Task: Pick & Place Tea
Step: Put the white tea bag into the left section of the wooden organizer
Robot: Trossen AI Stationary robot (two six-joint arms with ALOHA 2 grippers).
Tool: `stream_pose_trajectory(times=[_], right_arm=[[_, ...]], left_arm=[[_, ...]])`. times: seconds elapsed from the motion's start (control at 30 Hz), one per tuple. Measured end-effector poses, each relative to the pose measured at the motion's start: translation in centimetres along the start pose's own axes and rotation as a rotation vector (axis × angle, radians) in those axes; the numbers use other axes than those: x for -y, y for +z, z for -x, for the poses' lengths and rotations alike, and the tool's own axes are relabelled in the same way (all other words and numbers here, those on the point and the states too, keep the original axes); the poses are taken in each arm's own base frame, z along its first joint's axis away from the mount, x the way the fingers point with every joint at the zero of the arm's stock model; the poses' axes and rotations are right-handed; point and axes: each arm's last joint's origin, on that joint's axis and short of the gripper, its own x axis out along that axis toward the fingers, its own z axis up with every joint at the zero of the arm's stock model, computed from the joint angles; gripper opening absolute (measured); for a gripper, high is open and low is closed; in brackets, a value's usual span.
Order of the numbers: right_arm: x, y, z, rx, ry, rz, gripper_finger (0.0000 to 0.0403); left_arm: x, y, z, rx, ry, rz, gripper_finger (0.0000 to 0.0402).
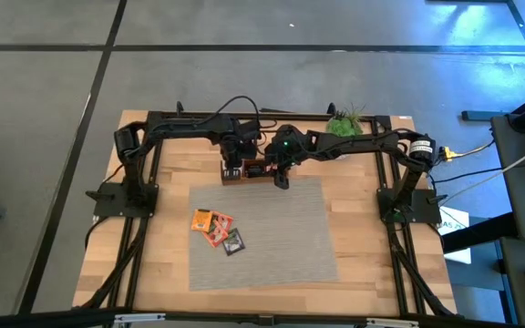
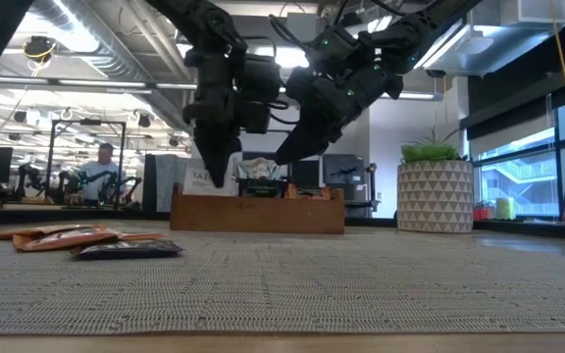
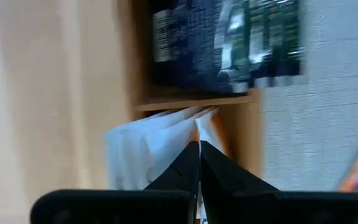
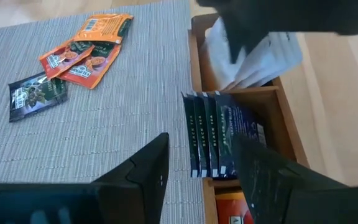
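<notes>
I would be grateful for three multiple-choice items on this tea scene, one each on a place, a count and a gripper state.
1. Where does the wooden tray sit?
A. At the grey mat's far edge
B. At the mat's centre
C. Off the table

2. How many sachets lie loose on the mat?
A. One
B. Four
C. Ten

3. How does the left gripper stand?
A. Wide open above the mat
B. Shut at the white sachets in the tray
C. Shut on a plant

Answers: 1 A, the high view shows it along the mat's far edge; 2 B, three orange and one black; 3 B, its fingers meet at the white sachets.
</notes>
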Motion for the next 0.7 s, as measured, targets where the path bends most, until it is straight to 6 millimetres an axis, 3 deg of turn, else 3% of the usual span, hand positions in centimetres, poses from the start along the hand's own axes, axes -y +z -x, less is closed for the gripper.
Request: stream_pose_trajectory(times=[0.17,0.7], right_arm=[[0.0,-0.01,0.0,-0.001,0.0,0.0,0.0177],[0.01,-0.01,0.01,-0.001,0.0,0.0,0.0177]], left_arm=[[-0.34,-0.15,0.18,-0.04,0.123,0.001,0.0004],[0.44,0.57,0.1,0.0,0.136,-0.036,0.0006]])
